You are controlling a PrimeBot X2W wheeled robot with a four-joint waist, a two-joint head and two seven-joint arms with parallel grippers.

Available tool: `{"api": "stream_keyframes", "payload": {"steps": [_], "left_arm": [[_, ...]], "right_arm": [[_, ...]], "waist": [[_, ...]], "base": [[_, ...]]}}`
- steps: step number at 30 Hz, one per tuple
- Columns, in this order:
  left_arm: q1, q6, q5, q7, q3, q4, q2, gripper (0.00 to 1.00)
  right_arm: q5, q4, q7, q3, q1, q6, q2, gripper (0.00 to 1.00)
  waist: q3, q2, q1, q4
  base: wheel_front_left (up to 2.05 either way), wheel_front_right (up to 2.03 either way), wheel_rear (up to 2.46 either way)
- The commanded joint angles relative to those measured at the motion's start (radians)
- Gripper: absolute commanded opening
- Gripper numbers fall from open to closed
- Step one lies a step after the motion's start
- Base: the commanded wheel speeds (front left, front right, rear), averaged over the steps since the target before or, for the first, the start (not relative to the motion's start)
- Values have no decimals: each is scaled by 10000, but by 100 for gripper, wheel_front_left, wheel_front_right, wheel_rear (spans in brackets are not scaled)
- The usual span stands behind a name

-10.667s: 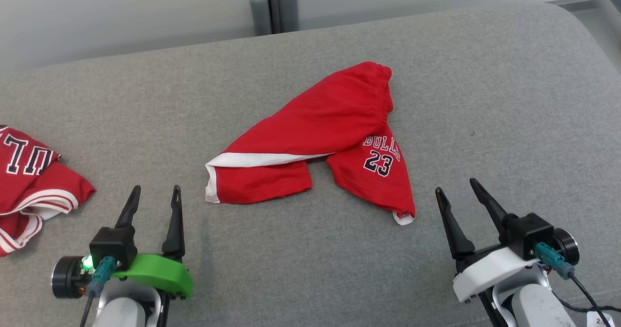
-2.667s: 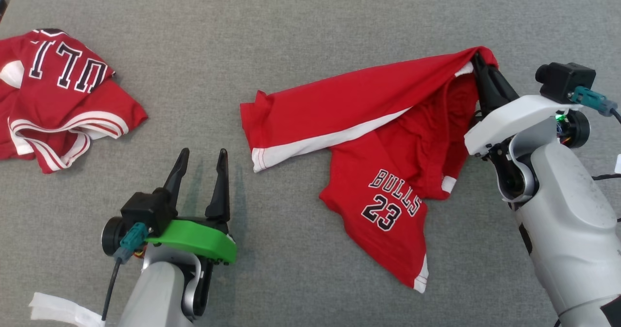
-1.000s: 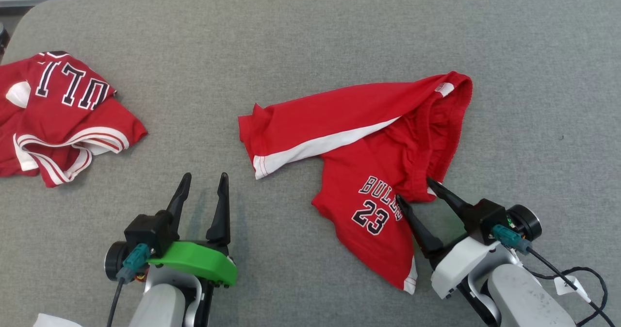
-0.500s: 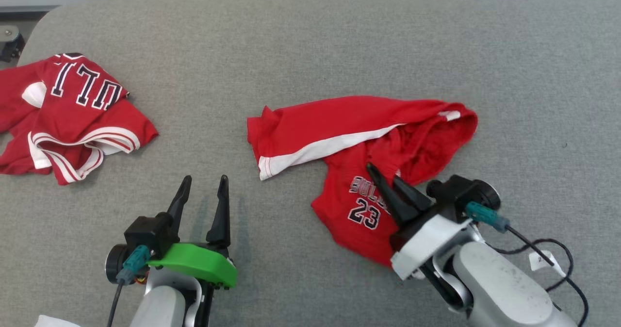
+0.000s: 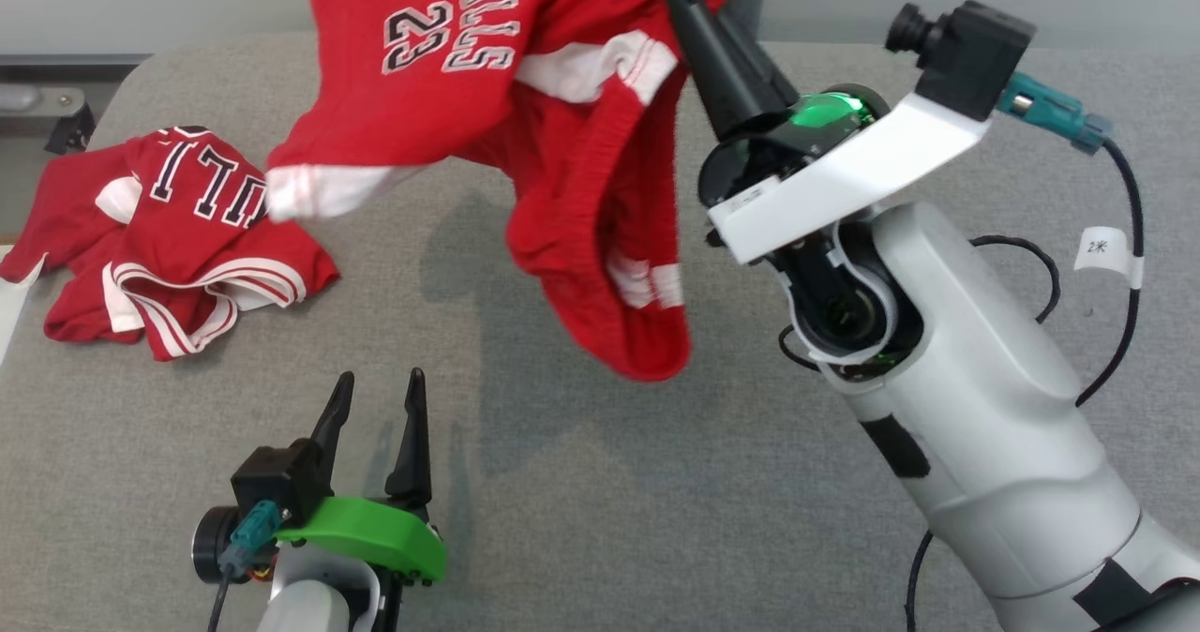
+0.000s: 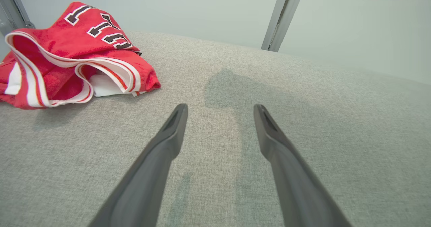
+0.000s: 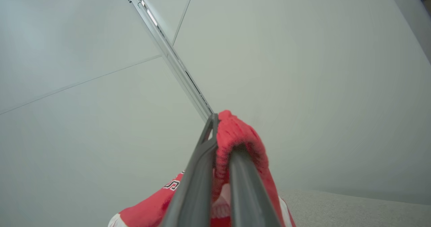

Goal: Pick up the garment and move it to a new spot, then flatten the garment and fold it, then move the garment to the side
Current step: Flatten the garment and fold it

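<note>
Two red garments are in frame. A pair of basketball shorts (image 5: 581, 201) hangs in the air above the grey upholstered cushion (image 5: 562, 482), and a crumpled jersey (image 5: 178, 238) lies on the cushion's far left. The robot's right gripper (image 7: 224, 132) is raised and clamped on a bunched fold of the shorts, its two dark fingers pressed together with cloth between them. In the head view its fingertips are cut off by the top edge. The left gripper (image 5: 380, 376) hovers low over the cushion, its fingers spread and holding nothing.

The shorts hang from their waistband, showing the number "23" in black edged with white. The word beside it is blurred and only partly legible. The right wrist view catches one letter, an "S". White side stripes show on the shorts, and their shadow falls on the cushion beneath. On the jersey, the letters "ULL" read upside down, with the rest lost in the folds. One white tag (image 5: 1106, 252) on the right arm's black cable (image 5: 1130, 191) bears a "2" and a mark too small to read.
</note>
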Motion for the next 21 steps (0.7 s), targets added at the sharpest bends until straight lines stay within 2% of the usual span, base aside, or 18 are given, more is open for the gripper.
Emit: {"api": "stream_keyframes", "payload": {"steps": [1, 5, 11, 14, 15, 16, 17, 18, 19, 21], "left_arm": [[194, 20, 64, -4, 40, -7, 28, 100], [318, 36, 65, -4, 96, -12, 26, 100], [316, 13, 35, -4, -12, 16, 29, 100], [248, 0, 81, -4, -22, 22, 28, 100], [210, -9, 102, -4, -19, 33, 29, 100], [175, -14, 101, -4, -25, 40, 29, 100], [129, -22, 107, -4, -40, 38, 28, 100], [92, -29, 112, -4, -51, 36, 28, 100], [51, -33, 120, -4, -67, 27, 29, 100], [7, -45, 122, -4, -103, -4, 29, 100]], "right_arm": [[272, 351, 71, -351, 3, -3, -30, 0], [682, 2043, 427, -1483, 879, -3, -43, 0], [-601, 4814, -120, -2865, 2114, 0, -823, 0], [-1115, 5690, -483, -3210, 2447, 0, -1085, 0], [-1311, 5958, -612, -3322, 2529, 0, -1193, 13], [-1447, 6166, -689, -3389, 2575, -2, -1241, 18], [-1605, 6379, -758, -3420, 2617, -2, -1238, 38], [-1759, 6557, -816, -3456, 2636, -2, -1254, 49], [-2021, 6718, -895, -3471, 2627, -2, -1332, 100], [-2465, 6883, -1004, -3498, 2620, -2, -1395, 100]], "waist": [[-122, 0, 0, 145], [-115, 0, 0, 201], [120, 0, 0, 166], [216, 0, 0, 73], [244, 0, 0, 34], [261, 0, 0, 3], [280, 0, 0, -33], [290, 0, 0, -59], [298, 0, 0, -87], [309, 0, 0, -129]], "base": [[0, 0, 0], [0, 0, 0], [0, 0, 0], [0, 0, 0], [0, 0, 0], [0, 0, 0], [0, 0, 0], [0, 0, 0], [0, 0, 0], [0, 0, 0]]}}
